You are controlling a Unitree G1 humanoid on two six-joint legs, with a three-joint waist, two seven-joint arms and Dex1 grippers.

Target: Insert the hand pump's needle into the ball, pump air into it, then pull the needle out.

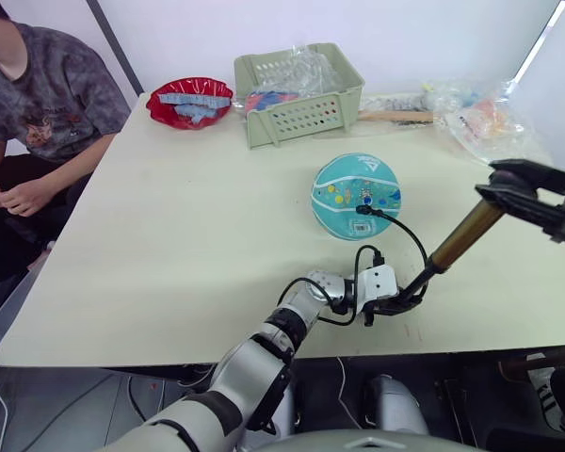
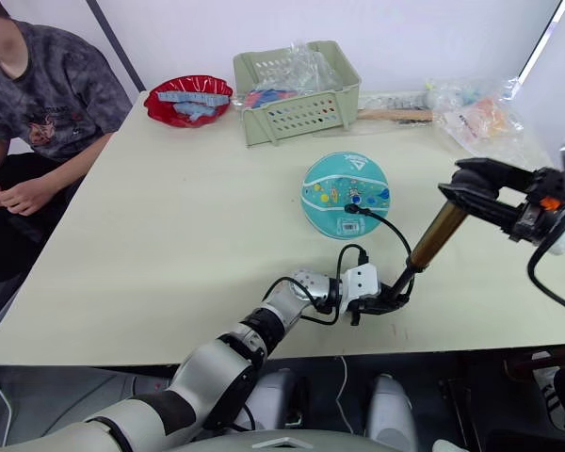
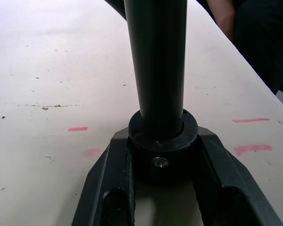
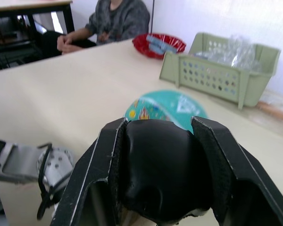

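Gripping the hand pump (image 1: 463, 233) at both ends, left tool (image 1: 395, 303) and right tool (image 1: 510, 191) sit near the table (image 1: 169, 264) edge.

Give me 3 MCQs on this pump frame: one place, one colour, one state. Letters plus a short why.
1. Where does the hose's needle end sit?
A. At the ball's near face
B. In the green basket
C. Flat on the table

2. What colour is the dish by the green basket?
A. Blue
B. Red
C. Yellow

3. How is the hand pump held?
A. Lying free on the table
B. By the left gripper alone
C. Left gripper on its base, right gripper on its handle

Answers
1 A: the black hose ends in a fitting on the ball.
2 B: the dish is red beside the green basket.
3 C: the left gripper clamps the hand pump at its base and the right gripper grips its handle.
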